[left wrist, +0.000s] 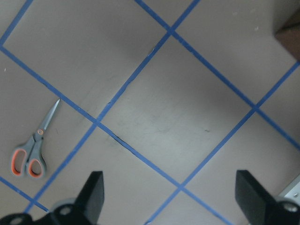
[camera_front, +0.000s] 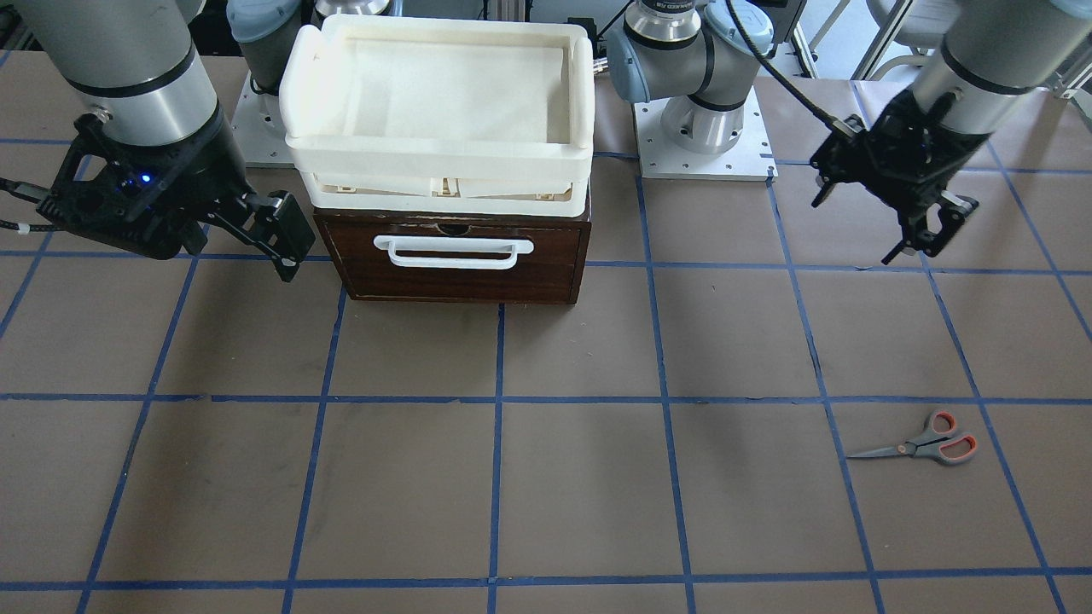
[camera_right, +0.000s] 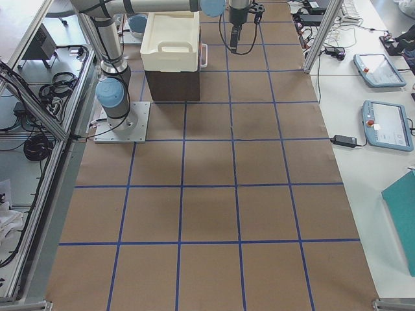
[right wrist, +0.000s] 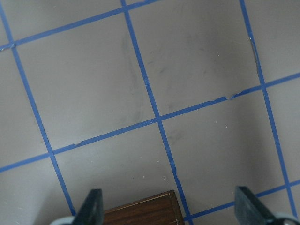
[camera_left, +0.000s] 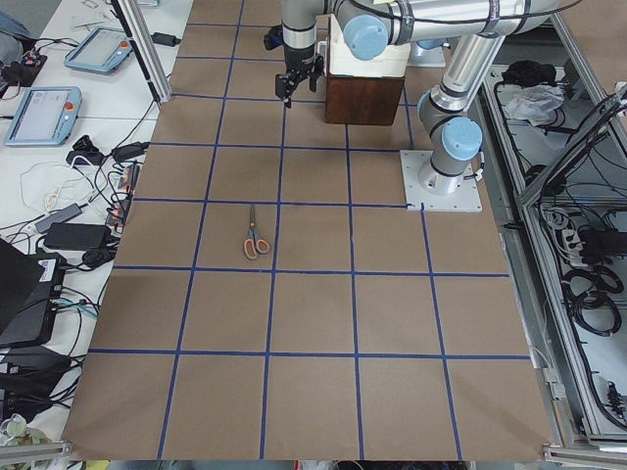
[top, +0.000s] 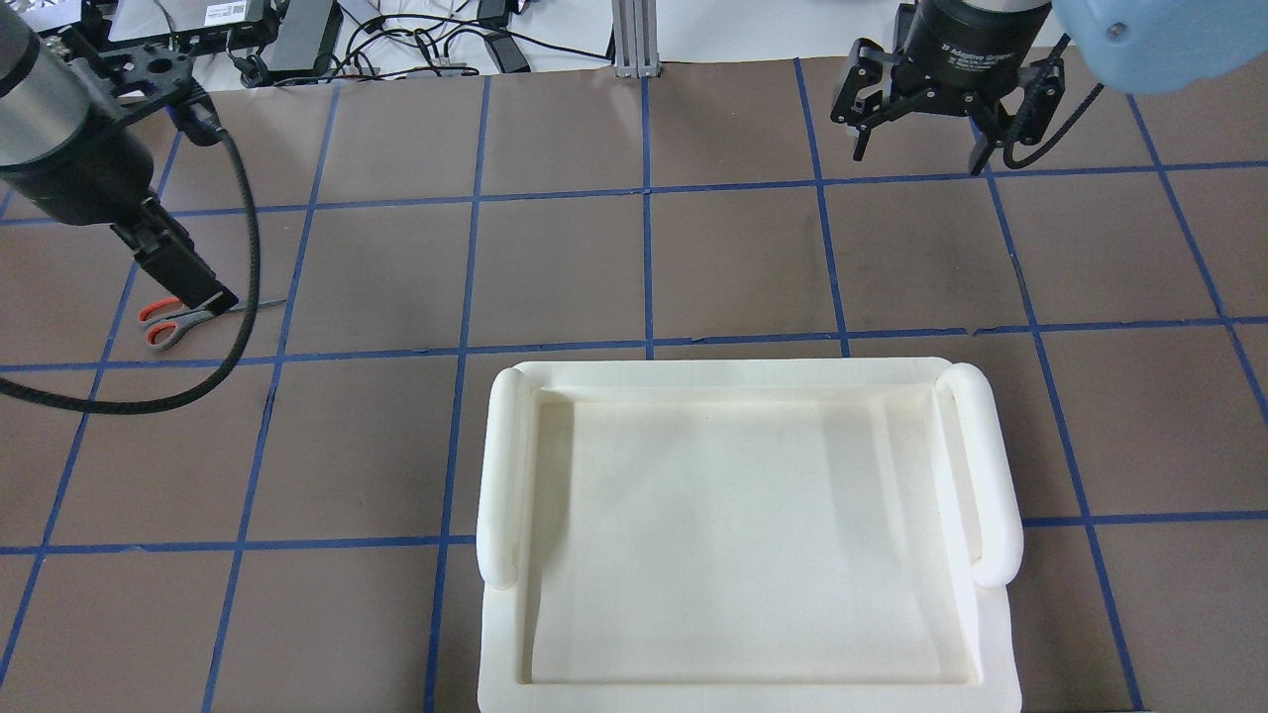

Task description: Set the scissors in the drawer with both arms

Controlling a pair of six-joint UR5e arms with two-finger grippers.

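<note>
- Overhead exterior view: the scissors (top: pixel 173 325) lie flat on the table (top: pixel 733 267) with the blades closed. They are lower than the left gripper (top: pixel 198 287), off to one side of it, and well apart from the drawer.
- Left gripper state: released. The left wrist view shows both fingers (left wrist: pixel 93 190) spread wide with nothing between them. The scissors sit outside one finger, not in the gap.
- Right gripper (top: pixel 919 149) state: released and empty, fingers spread. It hangs just beside a front corner of the drawer (camera_front: pixel 461 277). The white handle (camera_front: pixel 452 251) is a short reach to its side.
- Drawer state: shut, with a cream tray (camera_front: pixel 435 153) stacked on top. It must be opened before anything goes in, and the right gripper is the nearer one for that.
- Handling, as judged: the scissors look light and rigid. The metal blades are thin, smooth and probably slippery. The grey plastic loops are thicker and should give better friction.
- Main difficulty: the low profile. Fingertips must come down almost to the table surface to catch them.
- Recommended hold: across the neck by the pivot, or across the two loops, with the fingers closing crosswise to the length. Avoid the blade tips, since a grip there would let the handle end swing down.
- Risk: an off-centre pinch may spin the scissors or push them along the table.
</note>
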